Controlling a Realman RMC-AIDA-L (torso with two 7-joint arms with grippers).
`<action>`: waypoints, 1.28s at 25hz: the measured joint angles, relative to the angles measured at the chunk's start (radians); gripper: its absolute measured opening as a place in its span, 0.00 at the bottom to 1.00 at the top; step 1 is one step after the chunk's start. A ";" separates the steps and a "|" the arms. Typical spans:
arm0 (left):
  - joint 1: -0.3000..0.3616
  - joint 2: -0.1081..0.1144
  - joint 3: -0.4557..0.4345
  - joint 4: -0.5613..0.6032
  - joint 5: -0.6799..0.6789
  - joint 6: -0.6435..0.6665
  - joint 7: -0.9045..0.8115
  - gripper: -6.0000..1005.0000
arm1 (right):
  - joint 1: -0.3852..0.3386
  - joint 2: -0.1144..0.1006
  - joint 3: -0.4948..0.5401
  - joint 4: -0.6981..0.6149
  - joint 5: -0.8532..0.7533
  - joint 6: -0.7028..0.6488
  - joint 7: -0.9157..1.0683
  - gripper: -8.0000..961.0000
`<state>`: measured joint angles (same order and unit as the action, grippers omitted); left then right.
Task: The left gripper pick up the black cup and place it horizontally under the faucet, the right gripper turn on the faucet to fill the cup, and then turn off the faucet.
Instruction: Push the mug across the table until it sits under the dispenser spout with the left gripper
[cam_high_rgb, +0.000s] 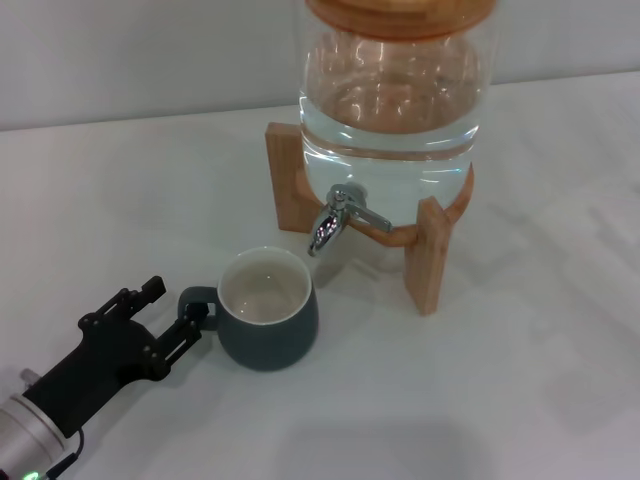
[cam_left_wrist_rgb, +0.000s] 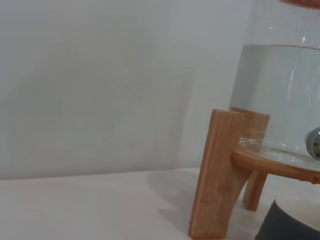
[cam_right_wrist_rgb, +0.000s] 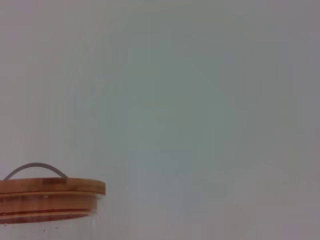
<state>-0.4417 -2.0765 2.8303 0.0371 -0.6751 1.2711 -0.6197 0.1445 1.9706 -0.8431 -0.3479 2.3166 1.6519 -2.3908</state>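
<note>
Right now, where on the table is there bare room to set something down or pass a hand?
Bare table lies right of the stand, along the near edge, and left of the jar. It is crowded at the faucet: the cup sits just below it, and the left gripper is at the cup's handle.

Only one arm of the robot is seen, in the head view. The left gripper (cam_high_rgb: 172, 312) is a matte black claw with two slim, notched fingers on a blocky black body. Behind it, a silver-grey cylindrical wrist section is joined, marked by a small green light.
</note>
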 joint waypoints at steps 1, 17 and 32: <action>-0.002 0.000 0.000 0.000 0.000 -0.002 0.000 0.65 | -0.001 0.001 0.000 0.000 0.000 0.001 0.000 0.83; -0.081 -0.007 0.009 0.048 0.048 -0.093 -0.014 0.65 | -0.008 0.018 -0.001 -0.002 -0.002 0.015 -0.007 0.83; -0.124 -0.006 0.009 0.045 0.082 -0.151 -0.051 0.65 | -0.002 0.026 -0.001 -0.002 -0.004 0.015 -0.008 0.83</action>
<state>-0.5653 -2.0826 2.8392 0.0820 -0.5931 1.1201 -0.6705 0.1427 1.9964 -0.8438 -0.3498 2.3131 1.6670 -2.3991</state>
